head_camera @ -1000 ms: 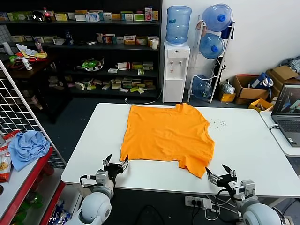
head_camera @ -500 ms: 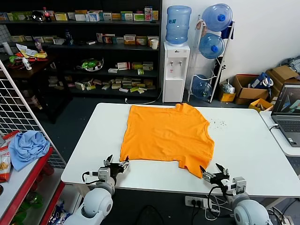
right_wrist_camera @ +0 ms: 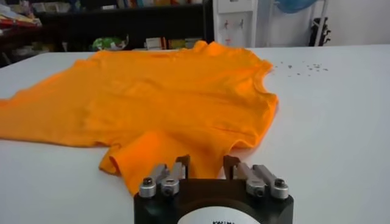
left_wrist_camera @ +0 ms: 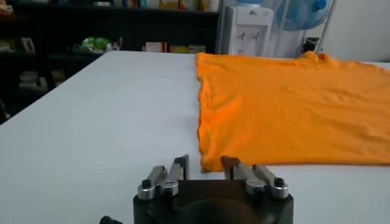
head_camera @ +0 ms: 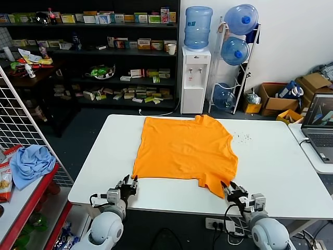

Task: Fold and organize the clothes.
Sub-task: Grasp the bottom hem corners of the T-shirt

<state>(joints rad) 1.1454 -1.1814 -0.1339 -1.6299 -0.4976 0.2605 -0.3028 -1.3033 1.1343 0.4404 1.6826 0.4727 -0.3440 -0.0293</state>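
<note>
The white table (head_camera: 270,156) is lying broad under both sets of fingers, with bare surface running outward from each gripper toward the side edges. The orange T-shirt (head_camera: 184,148) is lying flat at the table's middle, spreading away ahead of both sets of fingertips. Its hem corner is sitting directly between the left gripper (head_camera: 129,184) fingers, and its near sleeve edge is sitting between the right gripper (head_camera: 229,188) fingers. In the left wrist view, the left gripper (left_wrist_camera: 204,165) is standing partly closed around the corner; whether the cloth is pinched I cannot tell. In the right wrist view, the right gripper (right_wrist_camera: 205,164) is narrowed likewise, sleeve fabric filling the gap; grasp not confirmed.
</note>
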